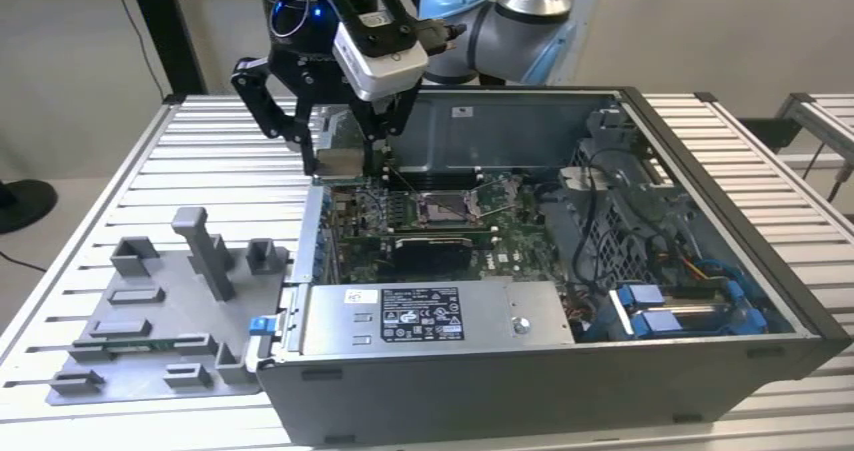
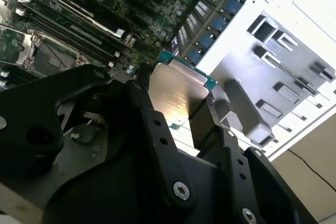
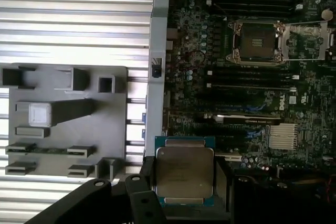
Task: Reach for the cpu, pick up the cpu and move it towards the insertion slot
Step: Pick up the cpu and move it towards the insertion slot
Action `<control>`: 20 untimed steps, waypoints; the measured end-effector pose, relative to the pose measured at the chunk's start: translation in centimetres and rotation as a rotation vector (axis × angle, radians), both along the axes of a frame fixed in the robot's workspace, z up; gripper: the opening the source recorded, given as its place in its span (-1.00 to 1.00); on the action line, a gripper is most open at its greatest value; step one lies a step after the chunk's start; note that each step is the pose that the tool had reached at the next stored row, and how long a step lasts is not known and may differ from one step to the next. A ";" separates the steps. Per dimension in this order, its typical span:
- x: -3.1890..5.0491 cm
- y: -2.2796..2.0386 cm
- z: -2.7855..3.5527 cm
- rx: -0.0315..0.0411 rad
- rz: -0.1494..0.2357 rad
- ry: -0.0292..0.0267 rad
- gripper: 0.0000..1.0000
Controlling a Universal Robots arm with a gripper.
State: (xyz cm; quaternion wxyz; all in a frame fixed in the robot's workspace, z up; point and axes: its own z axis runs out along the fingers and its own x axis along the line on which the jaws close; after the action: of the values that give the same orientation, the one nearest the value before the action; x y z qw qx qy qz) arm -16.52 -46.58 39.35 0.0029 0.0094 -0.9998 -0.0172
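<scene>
One gripper [image 1: 342, 156] is what I have in the exterior view, hanging above the far left corner of the open computer case [image 1: 694, 301], its fingers closed on the cpu [image 1: 342, 161]. I see the insertion slot [image 1: 447, 207] on the green motherboard [image 1: 507, 256] inside the case, apart from the chip and toward the exterior view's right of it. The grey tray [image 1: 147, 371] lies on the slatted table [image 1: 80, 261]. In the second wrist view, I see black fingers [image 2: 152, 124] pinching the cpu [image 2: 176, 95] by its edges, silvery face showing. In the first wrist view, the cpu [image 3: 184, 174] sits level between the fingers, over the motherboard's edge, with the insertion slot [image 3: 258, 41] well apart.
</scene>
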 end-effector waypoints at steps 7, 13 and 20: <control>2.16 0.00 -0.01 0.0001 0.000 0.0006 -1.00; 3.77 0.00 -0.02 0.0000 0.000 0.0011 -1.00; 6.39 0.00 -0.04 0.0000 0.000 0.0035 -1.00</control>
State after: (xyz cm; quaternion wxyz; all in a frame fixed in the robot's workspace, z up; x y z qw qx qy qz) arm -10.13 -46.58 39.30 0.0047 0.0094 -0.9998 -0.0172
